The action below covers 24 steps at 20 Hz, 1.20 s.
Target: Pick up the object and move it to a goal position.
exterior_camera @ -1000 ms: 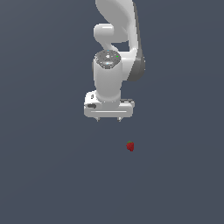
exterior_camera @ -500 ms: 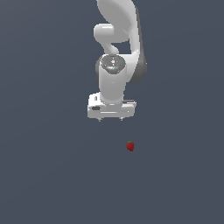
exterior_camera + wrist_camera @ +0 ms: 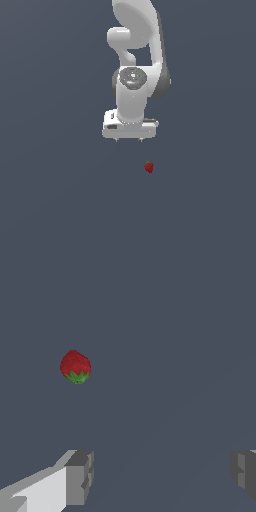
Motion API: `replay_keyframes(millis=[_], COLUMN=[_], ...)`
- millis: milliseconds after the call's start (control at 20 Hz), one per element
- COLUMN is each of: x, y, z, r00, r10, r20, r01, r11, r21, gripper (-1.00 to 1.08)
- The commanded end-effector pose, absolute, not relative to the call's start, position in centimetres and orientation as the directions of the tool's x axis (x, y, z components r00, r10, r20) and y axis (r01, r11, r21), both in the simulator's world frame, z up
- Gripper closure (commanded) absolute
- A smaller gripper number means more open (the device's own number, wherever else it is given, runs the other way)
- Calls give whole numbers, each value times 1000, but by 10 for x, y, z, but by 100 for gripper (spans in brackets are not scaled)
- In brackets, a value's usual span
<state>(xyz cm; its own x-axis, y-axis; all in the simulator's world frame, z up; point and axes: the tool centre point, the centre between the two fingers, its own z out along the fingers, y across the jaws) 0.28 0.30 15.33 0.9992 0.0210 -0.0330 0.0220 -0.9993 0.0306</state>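
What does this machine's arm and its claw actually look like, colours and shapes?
The arm is glossy white, built of fat rounded segments with dark grey seams and a round grey cap on one joint. It ends in a wide, flat white gripper with two small blocky grey fingertips. No cables show.

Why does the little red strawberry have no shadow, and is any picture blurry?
In the exterior view, the tiny red strawberry-shaped object with a green top lies on flat dark grey ground with no visible shadow; lighting is even, without glare. In the wrist view it looks sharp, not blurred, and the white tool with grey fingertips is crisp too.
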Motion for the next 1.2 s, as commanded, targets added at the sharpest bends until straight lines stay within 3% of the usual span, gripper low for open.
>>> replay_keyframes(millis=[0,1150], x=[8,65], y=[9,94], z=[148,76], r00=[1000,947], r10=[-4,-322], r20=[-30,-1], r01=[-3,-322], r11=[-1000,-947], r21=[29,1], gripper=[-92,-92])
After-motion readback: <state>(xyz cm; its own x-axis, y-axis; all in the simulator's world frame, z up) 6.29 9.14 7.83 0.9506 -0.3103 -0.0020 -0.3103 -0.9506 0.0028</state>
